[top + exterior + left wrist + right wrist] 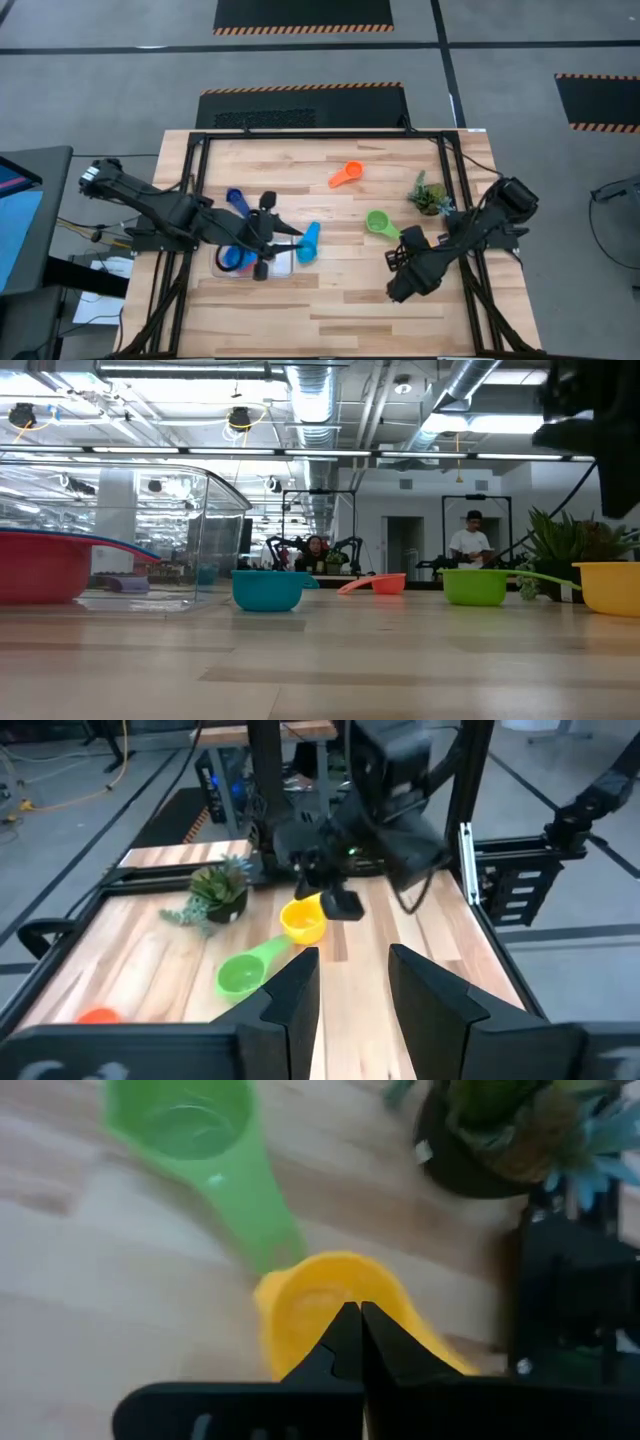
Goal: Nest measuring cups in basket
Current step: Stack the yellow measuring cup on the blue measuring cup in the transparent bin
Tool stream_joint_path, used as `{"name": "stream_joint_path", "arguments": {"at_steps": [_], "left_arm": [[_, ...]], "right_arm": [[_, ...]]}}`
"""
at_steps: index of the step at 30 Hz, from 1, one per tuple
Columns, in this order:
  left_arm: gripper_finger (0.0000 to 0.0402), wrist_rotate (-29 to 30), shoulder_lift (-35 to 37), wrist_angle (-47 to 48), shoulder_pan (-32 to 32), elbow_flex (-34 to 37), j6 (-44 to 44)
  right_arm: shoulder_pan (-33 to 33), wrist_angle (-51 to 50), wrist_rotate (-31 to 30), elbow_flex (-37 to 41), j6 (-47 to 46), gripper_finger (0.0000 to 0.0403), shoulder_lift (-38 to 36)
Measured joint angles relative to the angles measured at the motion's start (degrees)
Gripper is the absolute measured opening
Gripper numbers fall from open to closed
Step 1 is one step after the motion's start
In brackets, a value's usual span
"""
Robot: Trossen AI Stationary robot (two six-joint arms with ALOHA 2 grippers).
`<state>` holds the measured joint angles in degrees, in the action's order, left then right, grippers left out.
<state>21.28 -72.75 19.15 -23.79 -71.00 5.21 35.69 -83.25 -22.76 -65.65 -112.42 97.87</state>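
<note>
My right gripper (357, 1320) is shut and slants down, its tips just over a yellow measuring cup (330, 1315), which stands on the table beside the handle of a green cup (190, 1130). In the high view the right arm (402, 250) hides the yellow cup. My left gripper (355, 980) hangs open above the clear basket (285, 268) with nothing between its fingers. A red cup (40, 565) stands in the basket. A cyan cup (308, 240), a dark blue cup (235, 198) and an orange cup (345, 175) rest on the table. My right gripper's shut fingertips (345, 905) stand a few centimetres above the yellow cup's rim (300, 1285), coming from above at a slant. They do not touch it. The cup sits on the table.
A small potted plant (430, 195) stands close behind the right gripper, near the table's far right. Bare wood lies along the near edge (340, 320). People sit in the room beyond the table.
</note>
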Motion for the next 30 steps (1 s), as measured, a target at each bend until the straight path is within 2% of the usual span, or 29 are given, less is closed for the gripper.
{"name": "stream_joint_path", "arguments": {"at_steps": [4, 9, 14, 17, 19, 22, 25, 28, 30], "left_arm": [[0.0114, 0.2, 2.1, 1.9, 0.0, 0.0, 0.0], [0.0114, 0.0, 2.6, 4.3, -0.1, 0.0, 0.8], [0.0114, -1.4, 2.6, 5.8, -0.3, 0.0, 2.2], [0.0114, -1.4, 2.6, 6.0, -0.5, 0.0, 2.3], [0.0114, -1.4, 2.6, 6.0, -0.5, 0.0, 2.3], [0.0114, -1.4, 2.6, 6.0, -0.5, 0.0, 2.3], [0.0114, -1.4, 2.6, 6.0, -0.5, 0.0, 2.2], [0.0114, -1.4, 2.6, 6.0, -0.5, 0.0, 2.2], [0.0114, -1.4, 2.6, 6.0, -0.5, 0.0, 2.2]], "right_arm": [[-2.0, 8.0, 0.5, 4.2, 1.6, 0.0007, 0.9], [-3.6, 11.9, 1.8, 7.2, 1.8, 0.0004, 2.1], [-4.0, 14.8, 4.3, 8.7, 3.2, 0.0009, 4.5], [-4.0, 21.3, 5.4, 8.7, 6.2, 0.0007, 6.1], [-4.0, 25.7, 4.1, 8.1, 7.9, 0.0005, 6.4], [-4.0, 31.5, 0.4, 4.4, 9.4, 0.0005, 6.5], [-4.3, 29.6, -3.5, -0.4, 12.1, 0.0008, 6.3], [-4.8, 32.2, -4.3, -5.8, 18.2, 0.0006, 6.1], [-4.7, 32.3, -7.5, -9.5, 23.2, 0.0005, 6.0]]}}
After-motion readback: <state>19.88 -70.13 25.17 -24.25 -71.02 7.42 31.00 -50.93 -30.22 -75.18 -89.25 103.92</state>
